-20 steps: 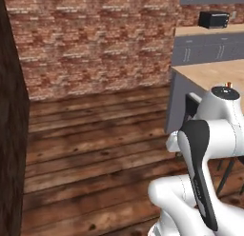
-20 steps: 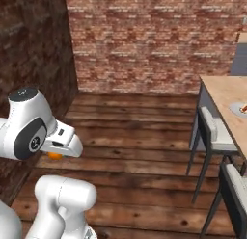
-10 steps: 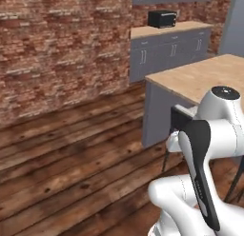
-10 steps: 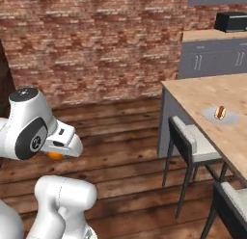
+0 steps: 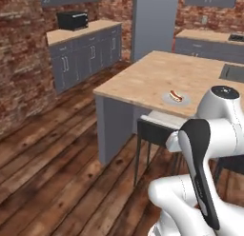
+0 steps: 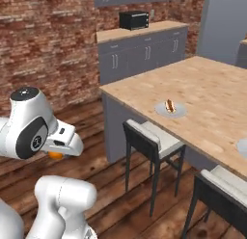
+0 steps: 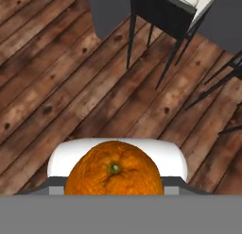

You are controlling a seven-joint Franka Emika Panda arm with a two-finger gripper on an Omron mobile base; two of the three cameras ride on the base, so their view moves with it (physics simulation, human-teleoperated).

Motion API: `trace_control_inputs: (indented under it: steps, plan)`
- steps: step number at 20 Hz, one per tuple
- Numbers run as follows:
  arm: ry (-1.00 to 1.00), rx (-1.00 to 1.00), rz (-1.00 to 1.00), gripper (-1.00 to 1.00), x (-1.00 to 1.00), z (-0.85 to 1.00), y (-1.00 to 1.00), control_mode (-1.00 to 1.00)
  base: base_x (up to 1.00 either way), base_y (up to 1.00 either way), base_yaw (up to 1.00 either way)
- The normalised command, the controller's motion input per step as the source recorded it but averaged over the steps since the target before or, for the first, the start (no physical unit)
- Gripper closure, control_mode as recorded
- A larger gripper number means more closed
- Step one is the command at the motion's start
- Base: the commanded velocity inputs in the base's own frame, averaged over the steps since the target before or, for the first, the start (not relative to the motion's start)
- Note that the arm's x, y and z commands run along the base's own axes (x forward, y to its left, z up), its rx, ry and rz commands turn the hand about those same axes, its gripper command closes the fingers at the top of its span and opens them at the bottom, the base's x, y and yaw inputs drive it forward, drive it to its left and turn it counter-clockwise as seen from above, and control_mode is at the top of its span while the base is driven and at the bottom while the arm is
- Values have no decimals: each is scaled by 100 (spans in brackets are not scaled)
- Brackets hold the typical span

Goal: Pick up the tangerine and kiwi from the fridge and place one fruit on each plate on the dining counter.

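My gripper (image 6: 60, 149) hangs tucked under the arm, low over the wood floor, shut on the tangerine (image 7: 114, 169), a bright orange round fruit whose edge also peeks out as an orange spot (image 6: 54, 155). Ahead stands the dining counter (image 5: 143, 78) (image 6: 212, 88) with its light wood top. One pale plate (image 5: 183, 101) (image 6: 179, 111) lies near its front edge and carries a sausage in a bun. A second plate (image 6: 242, 147) shows at the right edge. The kiwi and the fridge are out of view.
Dark chairs with pale seats (image 5: 157, 130) (image 6: 154, 139) (image 6: 226, 190) stand along the counter's near side. An inset sink (image 5: 233, 71) lies at the counter's far right. Behind are grey cabinets with a black oven box (image 5: 72, 20) (image 6: 134, 19), a brick wall and a tall grey block (image 5: 155, 23).
The whole picture has swung as the base turned: the brick wall slid left and the dining counter with its plate came in closer. The tangerine stays in the shut gripper.
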Motion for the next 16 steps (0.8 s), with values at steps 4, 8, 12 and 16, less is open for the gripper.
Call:
trace_control_inputs:
  steps: [4,8,12,16]
  plan:
    - [0,0,0,100,0,0,0,100,59,30,-63]
    - [0,0,0,100,0,0,0,100,50,30,-52]
    - [0,0,0,100,0,0,0,100,59,18,-53]
    - [0,0,0,100,0,0,0,100,70,5,-65]
